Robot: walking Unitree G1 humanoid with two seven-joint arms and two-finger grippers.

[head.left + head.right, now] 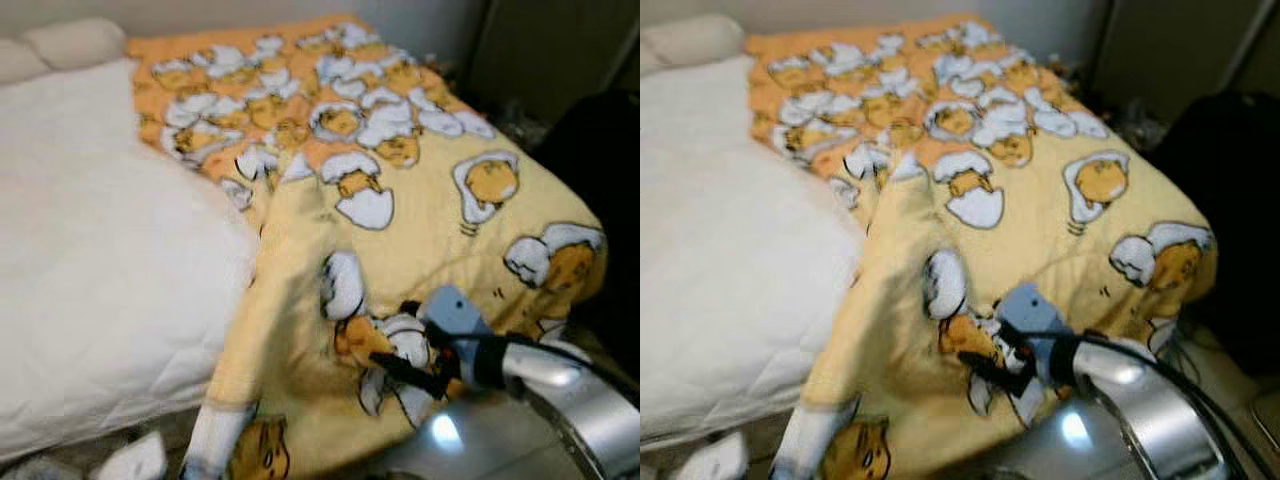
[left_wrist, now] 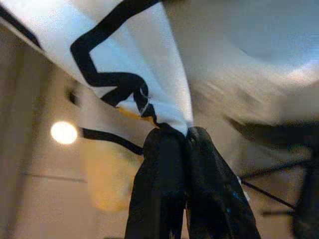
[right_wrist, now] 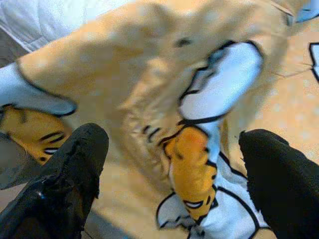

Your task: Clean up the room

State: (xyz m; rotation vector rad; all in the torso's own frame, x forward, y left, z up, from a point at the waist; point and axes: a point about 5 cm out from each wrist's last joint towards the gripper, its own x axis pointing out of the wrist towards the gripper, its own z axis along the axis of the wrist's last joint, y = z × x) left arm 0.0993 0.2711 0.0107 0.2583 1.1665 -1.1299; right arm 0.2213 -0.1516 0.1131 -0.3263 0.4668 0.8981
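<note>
Pinching blanket (image 2: 149, 64), left pincer (image 2: 185, 137) closed; right pincer (image 3: 169, 164) wide, empty.

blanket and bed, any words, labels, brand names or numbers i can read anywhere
None readable.
Blanket: cartoon egg prints, no lettering.
White duvet: plain.
Right gripper, jaws open over the blanket: no marking visible.
Left gripper, shut on a blanket fold: no text.
</note>
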